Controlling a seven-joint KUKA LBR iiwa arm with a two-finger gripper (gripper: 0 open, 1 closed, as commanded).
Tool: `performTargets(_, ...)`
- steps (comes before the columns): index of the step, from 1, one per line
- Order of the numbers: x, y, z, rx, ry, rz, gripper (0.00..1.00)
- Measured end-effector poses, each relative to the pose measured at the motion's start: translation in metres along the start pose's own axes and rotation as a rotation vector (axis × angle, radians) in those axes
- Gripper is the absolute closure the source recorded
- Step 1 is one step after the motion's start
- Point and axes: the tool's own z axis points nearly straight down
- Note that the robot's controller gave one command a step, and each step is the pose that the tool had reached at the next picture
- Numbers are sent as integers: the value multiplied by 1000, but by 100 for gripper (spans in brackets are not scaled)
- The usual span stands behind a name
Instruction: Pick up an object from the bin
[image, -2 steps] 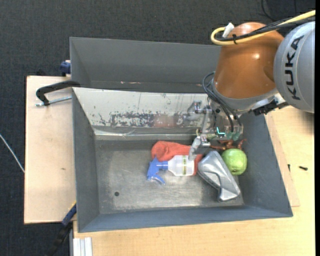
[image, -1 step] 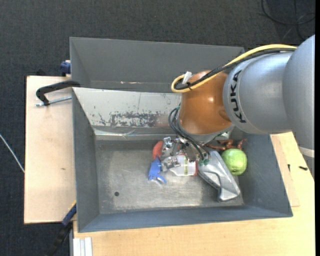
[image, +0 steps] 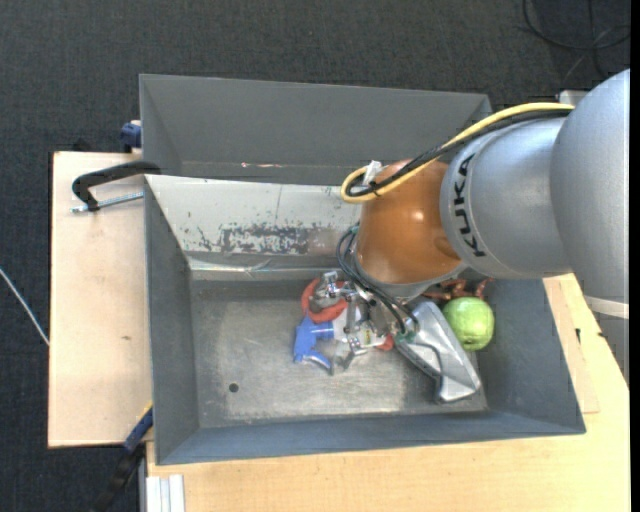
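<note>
My gripper (image: 352, 335) is down near the floor in the middle of the bin, under the arm's orange cover. A blue plastic piece (image: 309, 344) lies right at its left side, touching or nearly touching its tip. Just behind that, a red ring-shaped thing (image: 320, 297) lies by the gripper's upper left. On the gripper's right, a crumpled silver-grey pouch (image: 446, 358) stretches toward the bin's front right.
A green ball (image: 470, 323) rests against the right wall, beside the pouch. Small dark and reddish bits lie half hidden under the arm behind the ball. The arm and its yellow cable cover the back right of the bin. Bare floor lies left of the blue piece.
</note>
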Motion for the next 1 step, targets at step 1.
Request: performTargets(1, -2, -1, -3, 0, -4, 2, 100)
